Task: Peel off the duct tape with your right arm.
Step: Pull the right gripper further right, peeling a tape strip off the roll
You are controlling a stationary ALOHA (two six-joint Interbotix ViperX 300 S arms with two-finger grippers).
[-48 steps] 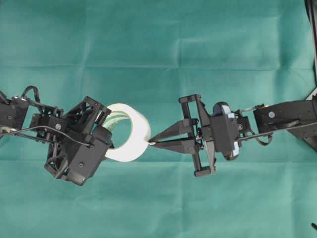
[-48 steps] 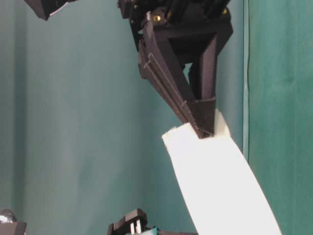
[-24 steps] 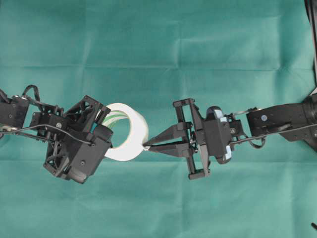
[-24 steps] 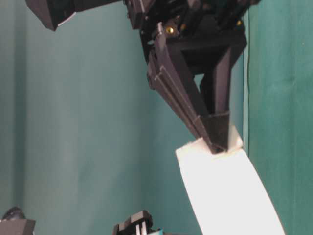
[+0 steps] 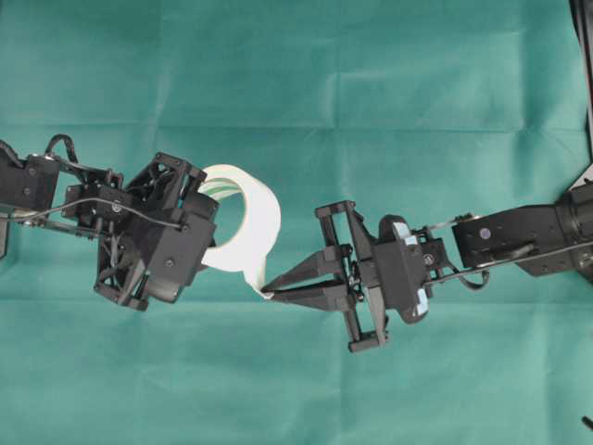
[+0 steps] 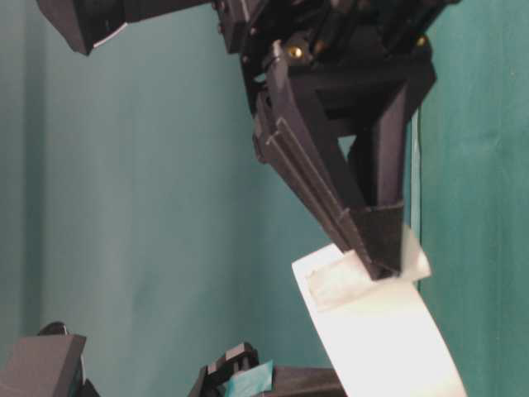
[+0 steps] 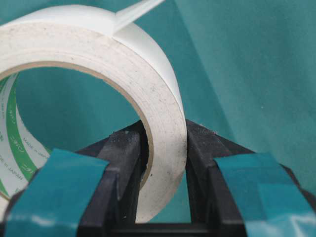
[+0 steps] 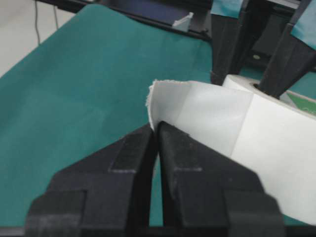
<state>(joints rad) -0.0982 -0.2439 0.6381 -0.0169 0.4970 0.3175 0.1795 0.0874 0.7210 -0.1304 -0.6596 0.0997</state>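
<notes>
The right gripper (image 5: 267, 295) is pressed fully together on the loose tab (image 8: 170, 106) of the duct tape (image 5: 243, 232). In the right wrist view the two fingers (image 8: 129, 163) meet on the torn edge of the tab, and only a small part of it is between them. The roll is in the air above the green cloth (image 5: 371, 74), a little left of the middle of the scene, and the strip already lifts off the near side of the roll toward the right.

The left gripper (image 7: 165, 163) is narrowly open and clamps the wall of the roll between its two pads, one inside the ring and one outside. The greenish printed core (image 7: 15, 138) shows at the left of that view.

I judge the main risk to be the small hold on the tab: if the right arm pulls quickly or at an angle, the tab may slip out or tear at its rough edge. A second risk is that the roll turns or slides between the left pads, because the grip is only on one thin part of the ring. The sticky strip can also fold back and stick to the right fingers.

Farther away there is only the cloth, with its fold lines. No other object is in the way of the pull to the right.
</notes>
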